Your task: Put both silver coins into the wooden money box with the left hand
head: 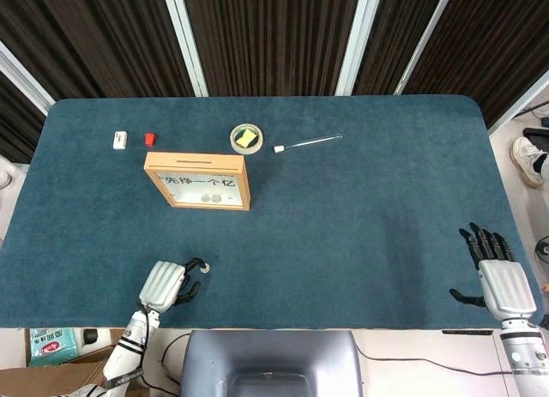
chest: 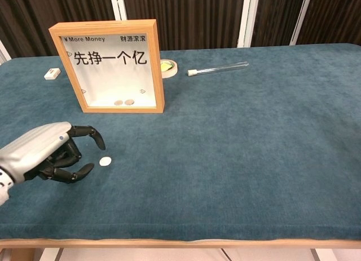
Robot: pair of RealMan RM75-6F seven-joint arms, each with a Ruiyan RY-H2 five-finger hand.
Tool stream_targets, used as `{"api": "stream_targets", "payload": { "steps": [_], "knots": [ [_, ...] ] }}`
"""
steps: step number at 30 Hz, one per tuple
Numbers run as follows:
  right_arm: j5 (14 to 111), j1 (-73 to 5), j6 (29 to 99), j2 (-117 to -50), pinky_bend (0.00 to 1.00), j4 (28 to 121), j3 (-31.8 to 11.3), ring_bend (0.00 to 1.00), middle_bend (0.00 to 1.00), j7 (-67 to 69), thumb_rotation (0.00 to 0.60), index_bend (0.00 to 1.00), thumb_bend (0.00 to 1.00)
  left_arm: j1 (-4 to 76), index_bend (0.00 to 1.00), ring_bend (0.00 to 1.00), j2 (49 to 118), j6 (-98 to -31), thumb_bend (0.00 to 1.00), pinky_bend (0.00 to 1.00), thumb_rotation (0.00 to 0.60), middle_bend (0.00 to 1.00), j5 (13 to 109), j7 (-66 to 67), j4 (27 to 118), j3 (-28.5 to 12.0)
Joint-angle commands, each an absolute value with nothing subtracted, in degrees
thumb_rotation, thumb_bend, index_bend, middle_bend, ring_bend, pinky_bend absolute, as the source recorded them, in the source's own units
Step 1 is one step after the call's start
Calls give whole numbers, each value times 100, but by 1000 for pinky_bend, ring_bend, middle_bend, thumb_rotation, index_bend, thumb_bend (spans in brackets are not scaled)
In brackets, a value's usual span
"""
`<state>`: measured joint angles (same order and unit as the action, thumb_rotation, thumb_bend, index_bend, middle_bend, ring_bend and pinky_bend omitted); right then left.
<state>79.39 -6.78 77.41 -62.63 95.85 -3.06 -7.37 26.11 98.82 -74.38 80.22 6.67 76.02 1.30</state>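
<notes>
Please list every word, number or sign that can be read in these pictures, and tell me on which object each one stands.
"¥ More Money": top left of the pane of the wooden money box.
"财源滚滚": top right of the same pane.
"先挣一个亿": large characters across the same pane.
White tag behind the box: any print is too small to read.
No other readable text.

table (chest: 254,159): matt teal cloth | money box (chest: 66,30): wood frame | coin (chest: 105,161): silvery metal

The wooden money box (chest: 113,66) front reads "¥ More Money", "财源滚滚" and, larger, "先挣一个亿".
</notes>
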Motion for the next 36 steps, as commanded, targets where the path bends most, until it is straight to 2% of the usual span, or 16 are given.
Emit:
{"api": "stream_targets", "payload": {
  "steps": [1,12,36],
  "knots": [
    [7958,-668,7758,-6259,0,9585,-297,0,0,-728,600,0,121,2625,400,1000,10112,-7374,397,1000,600,1000,8000,869,7342,-13],
    [7950,-655,7770,-6258,0,9583,-299,0,0,-729,600,0,121,2660,401,1000,10372,-7053,396,1000,600,1000,7893,1216,7016,-173],
    [7955,-640,7788,-6251,0,9593,-301,0,0,-732,600,0,121,2604,423,1000,10482,-6847,397,1000,600,1000,7874,1430,6806,-298]
  ]
}}
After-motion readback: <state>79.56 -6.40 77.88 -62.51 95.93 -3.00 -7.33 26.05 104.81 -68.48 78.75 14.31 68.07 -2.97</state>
